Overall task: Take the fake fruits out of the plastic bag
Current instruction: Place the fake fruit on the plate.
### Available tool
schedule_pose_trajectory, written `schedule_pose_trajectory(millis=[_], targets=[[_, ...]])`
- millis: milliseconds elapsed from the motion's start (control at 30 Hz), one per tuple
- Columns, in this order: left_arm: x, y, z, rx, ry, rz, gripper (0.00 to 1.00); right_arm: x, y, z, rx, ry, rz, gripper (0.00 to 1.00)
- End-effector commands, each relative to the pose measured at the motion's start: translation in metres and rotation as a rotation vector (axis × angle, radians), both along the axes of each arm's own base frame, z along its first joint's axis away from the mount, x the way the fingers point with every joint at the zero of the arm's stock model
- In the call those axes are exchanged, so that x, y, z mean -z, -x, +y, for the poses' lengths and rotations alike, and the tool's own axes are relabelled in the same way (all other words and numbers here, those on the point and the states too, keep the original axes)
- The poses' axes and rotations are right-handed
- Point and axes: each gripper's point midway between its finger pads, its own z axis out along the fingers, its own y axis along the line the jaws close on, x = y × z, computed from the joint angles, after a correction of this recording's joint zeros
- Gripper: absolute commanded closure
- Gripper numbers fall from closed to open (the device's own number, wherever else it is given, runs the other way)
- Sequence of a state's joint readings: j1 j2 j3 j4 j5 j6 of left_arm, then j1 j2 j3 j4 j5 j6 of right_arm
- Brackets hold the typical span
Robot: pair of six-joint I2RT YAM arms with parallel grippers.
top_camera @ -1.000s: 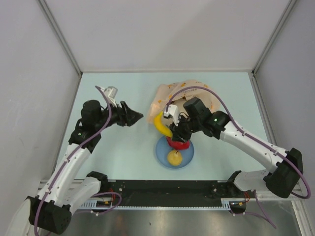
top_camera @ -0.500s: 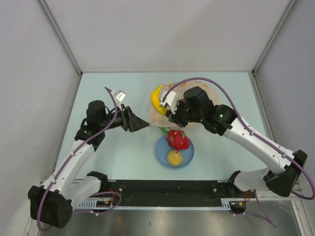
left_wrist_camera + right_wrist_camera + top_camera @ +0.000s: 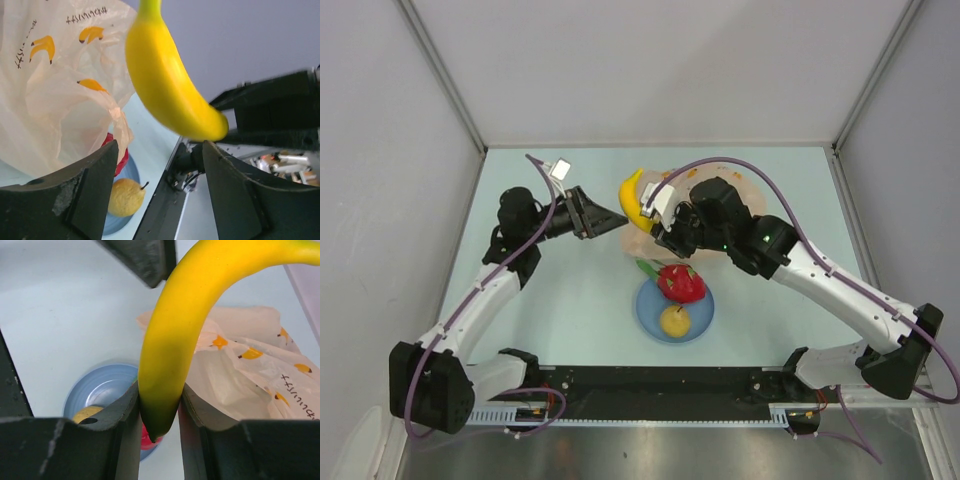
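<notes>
My right gripper [image 3: 657, 222] is shut on the lower end of the yellow banana [image 3: 636, 198] and holds it in the air over the left edge of the peach-orange plastic bag [image 3: 735, 192]. In the right wrist view the banana [image 3: 177, 330] is pinched between both fingers [image 3: 122, 415]. My left gripper [image 3: 616, 218] is open and empty, its tips just left of the banana [image 3: 165, 80]. The red dragon fruit [image 3: 681, 283] and the yellowish pear [image 3: 672, 320] lie on the blue plate [image 3: 701, 322]. The grape bunch is not visible.
The bag [image 3: 55, 95] lies crumpled at the back middle of the table, behind the right arm. The plate [image 3: 100, 387] sits in front of it near the table's front edge. Grey walls close the table at left, right and back.
My right gripper has carried the banana from over the plate up and back to the bag's left edge. My left gripper has swung up and right, toward the banana.
</notes>
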State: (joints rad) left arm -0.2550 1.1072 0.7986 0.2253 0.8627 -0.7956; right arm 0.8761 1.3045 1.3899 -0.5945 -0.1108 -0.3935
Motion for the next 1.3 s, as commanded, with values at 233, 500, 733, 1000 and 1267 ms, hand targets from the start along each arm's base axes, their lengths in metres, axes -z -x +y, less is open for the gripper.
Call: schedule_pose_trajectory(millis=[233,500,733,1000,1267], targets=[[-0.025,-0.019,0.002,-0.041,0.124,0.015,0.35,-0.007,0.013,0.018,-0.077,-0.035,0.000,0.86],[-0.022,-0.019,0.000,-0.018,0.151,0.024,0.51,0.004,0.017,0.031,-0.116,-0.023,0.016,0.84],[-0.023,-0.024,0.004,-0.024,0.146,-0.004,1.00,0.018,0.023,0.044,-0.147,-0.007,0.027,0.81],[-0.008,-0.023,0.034,-0.099,0.116,0.027,1.00,0.022,0.023,0.043,-0.129,0.020,0.006,0.08],[0.041,0.004,0.065,-0.120,-0.032,0.115,1.00,0.016,-0.014,-0.011,0.029,-0.005,0.070,0.00]])
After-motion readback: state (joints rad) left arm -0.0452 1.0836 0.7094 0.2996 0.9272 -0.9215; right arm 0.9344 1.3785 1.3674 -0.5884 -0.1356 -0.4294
